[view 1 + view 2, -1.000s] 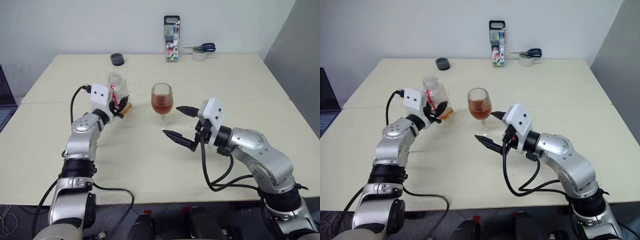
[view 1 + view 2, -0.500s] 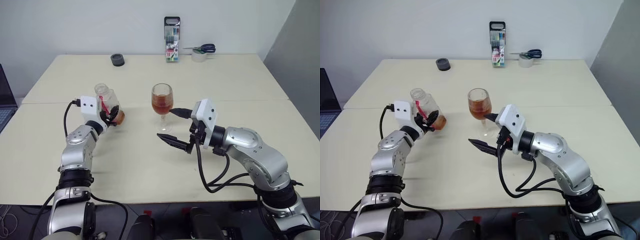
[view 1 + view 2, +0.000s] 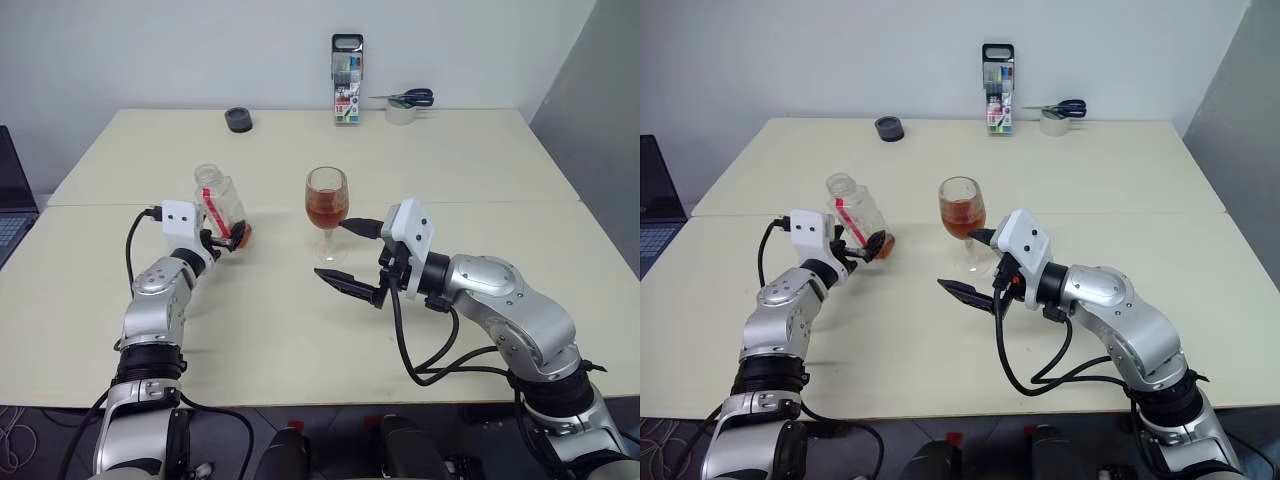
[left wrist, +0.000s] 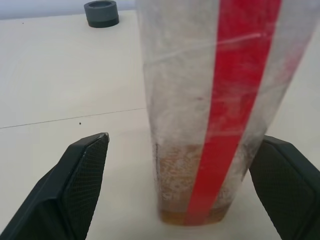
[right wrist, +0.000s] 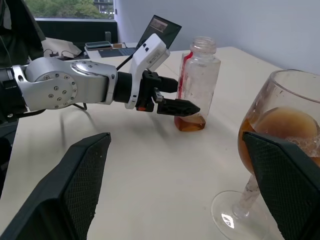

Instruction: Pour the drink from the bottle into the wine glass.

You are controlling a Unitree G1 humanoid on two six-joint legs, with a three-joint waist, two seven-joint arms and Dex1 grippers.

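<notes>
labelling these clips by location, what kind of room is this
Probably an office or lab workroom: pale work tables pushed together against a plain wall, with a marker-pen case, scissors on a tape roll, and a laptop.

Bottle [image 4: 210, 100]: mouth cut off by frame edge. Wine glass [image 5: 280, 150]: foot and far side cropped. Marker case [image 3: 346, 80] print beyond glass: illegible.

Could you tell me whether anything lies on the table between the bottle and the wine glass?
Nothing does. In the left eye view, the stretch of table between the bottle and the wine glass is bare; the right wrist view shows the same.
</notes>
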